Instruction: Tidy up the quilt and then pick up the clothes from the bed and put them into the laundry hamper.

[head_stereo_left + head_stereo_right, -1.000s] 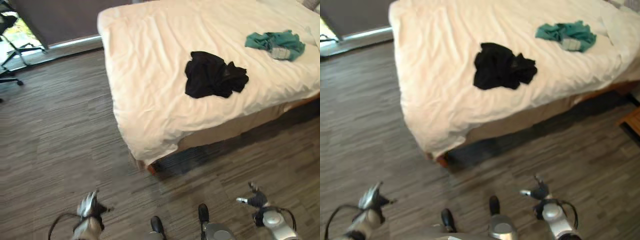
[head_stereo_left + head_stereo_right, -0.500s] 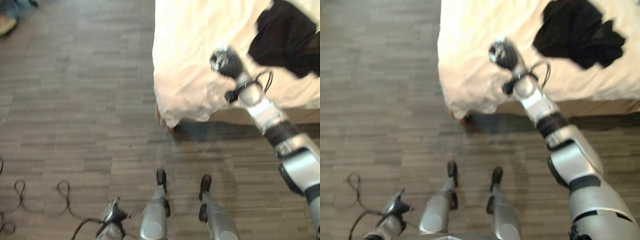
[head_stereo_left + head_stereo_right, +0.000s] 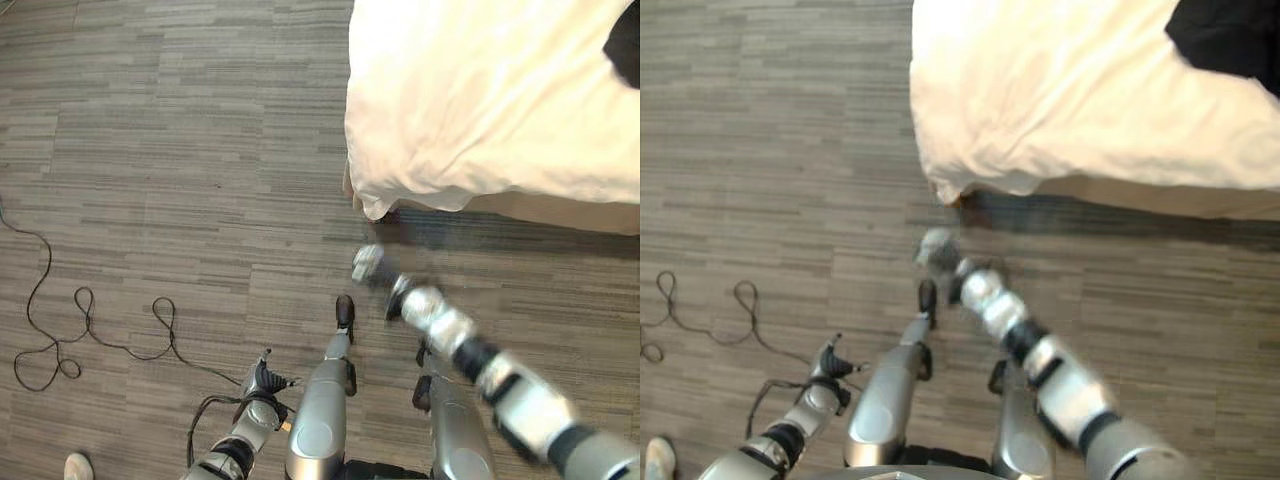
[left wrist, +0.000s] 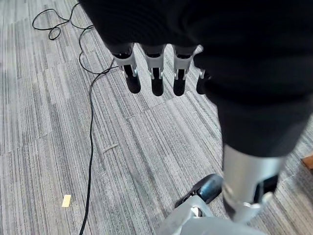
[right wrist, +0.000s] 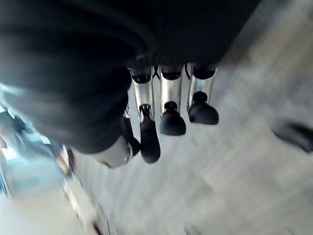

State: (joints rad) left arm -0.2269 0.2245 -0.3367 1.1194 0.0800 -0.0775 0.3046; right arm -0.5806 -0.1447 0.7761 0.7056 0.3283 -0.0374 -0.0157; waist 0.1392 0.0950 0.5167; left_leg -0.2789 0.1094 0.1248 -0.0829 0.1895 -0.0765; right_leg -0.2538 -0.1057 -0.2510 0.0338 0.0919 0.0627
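Right hand [image 3: 368,264] out over the wood floor [image 3: 180,150] just below the quilt [image 3: 480,100] corner, fingers [image 5: 168,105] curled, empty. Left hand [image 3: 264,378] low, fingers [image 4: 154,73] straight. Black clothes [image 3: 1230,35] on the bed.

The right hand [image 3: 368,266] is held out low before the bed [image 3: 480,110], arm extended, fingers [image 5: 172,117] curled and empty. The left hand [image 3: 265,378] is kept down, farther from the bed, fingers [image 4: 155,81] straight, nothing held.
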